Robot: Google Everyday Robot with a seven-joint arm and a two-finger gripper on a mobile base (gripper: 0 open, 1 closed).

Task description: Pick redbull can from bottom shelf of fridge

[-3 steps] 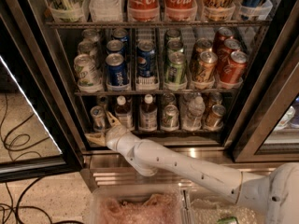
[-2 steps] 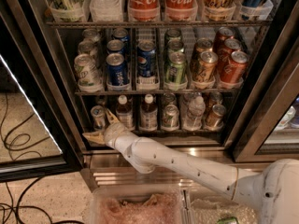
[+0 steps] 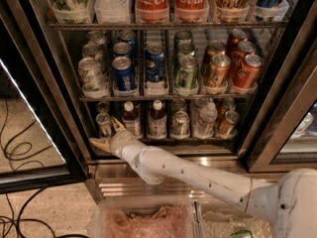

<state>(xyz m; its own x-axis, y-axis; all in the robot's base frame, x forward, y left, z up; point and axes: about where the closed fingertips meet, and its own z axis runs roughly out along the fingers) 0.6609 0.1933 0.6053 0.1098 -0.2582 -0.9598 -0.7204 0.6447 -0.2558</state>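
At the left end of the bottom shelf [image 3: 198,139], the redbull can [image 3: 103,121] stood at the front of its lane, just beside a white-capped brown bottle [image 3: 130,120]. I had the gripper [image 3: 105,133] at the shelf's lip, right in front of the can, its two fingers spread wide and holding nothing. My worry was the angle: one finger pointed up toward the bottle side, the other out left toward the frame of the fridge [image 3: 233,163]. Closing from there, I judged, could clip the bottle or tip the slim can backward in its lane.
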